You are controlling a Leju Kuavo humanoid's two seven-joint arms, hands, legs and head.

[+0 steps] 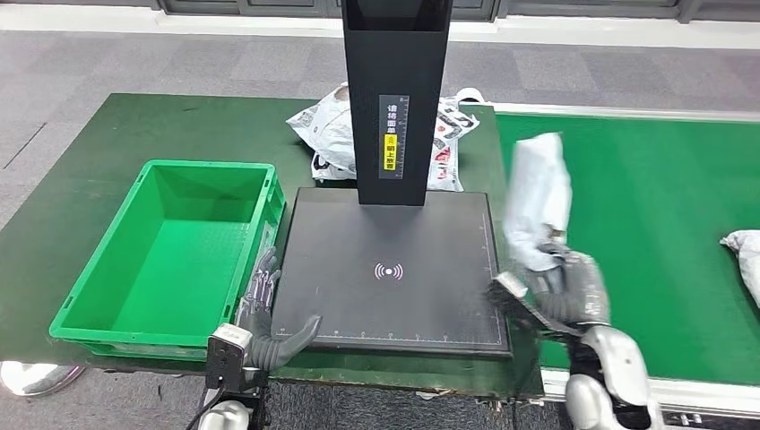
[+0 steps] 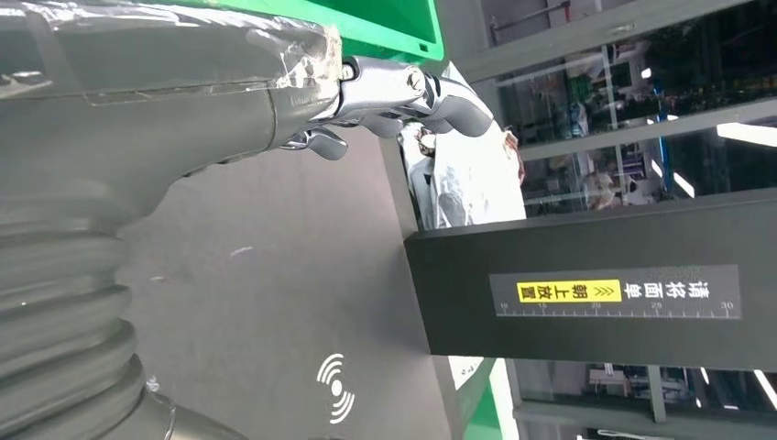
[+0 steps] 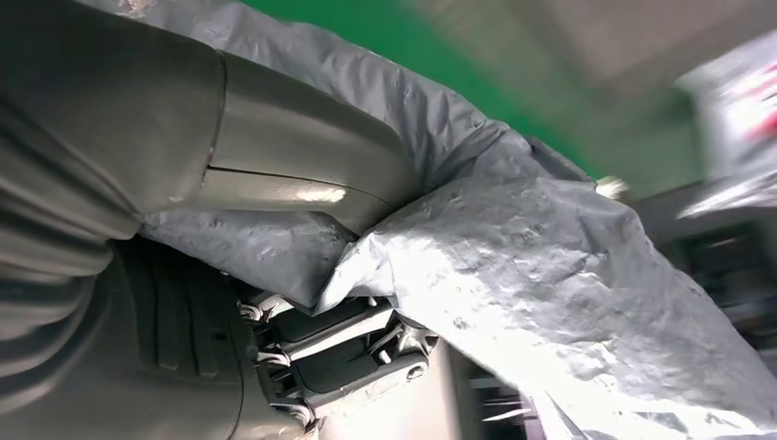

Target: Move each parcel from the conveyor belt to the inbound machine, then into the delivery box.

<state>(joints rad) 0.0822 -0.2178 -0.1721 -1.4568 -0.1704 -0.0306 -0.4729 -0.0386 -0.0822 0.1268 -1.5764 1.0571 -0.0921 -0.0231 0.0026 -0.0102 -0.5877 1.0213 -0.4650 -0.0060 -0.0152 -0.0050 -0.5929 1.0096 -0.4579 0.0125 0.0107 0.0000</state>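
The right hand [image 1: 557, 288] is clamped on a grey-white parcel [image 1: 536, 202], thumb on one face and fingers on the other, as the right wrist view shows with the crumpled plastic wrapped over the thumb [image 3: 302, 165]. The parcel stands up out of the grip, rising away from the robot, and it hangs above the seam where the conveyor belt [image 1: 663, 224] meets the inbound machine [image 1: 390, 269]. The picture is blurred here, so the hand looks to be mid-carry.

Just to the hand's inner side lies the machine's dark scanning plate, with a white wireless mark near its middle and a black post [image 1: 394, 98] rising at its far edge. Beyond the post, a heap of other bagged parcels [image 1: 332, 134] rests on the bench [image 1: 107, 152].

Across the plate, the left hand [image 1: 269, 318] rests at the plate's near corner, fingers apart and holding nothing. Just outside it sits the green delivery box [image 1: 85, 296], which looks empty. Far out on the belt, well apart from the right hand, another parcel [image 1: 744, 255] waits at the picture's edge.

Judged from this, the step in hand is belt to machine. The next move calls for bringing the parcel inward over the plate, laying it flat, likely label up, and letting go clear of the post.
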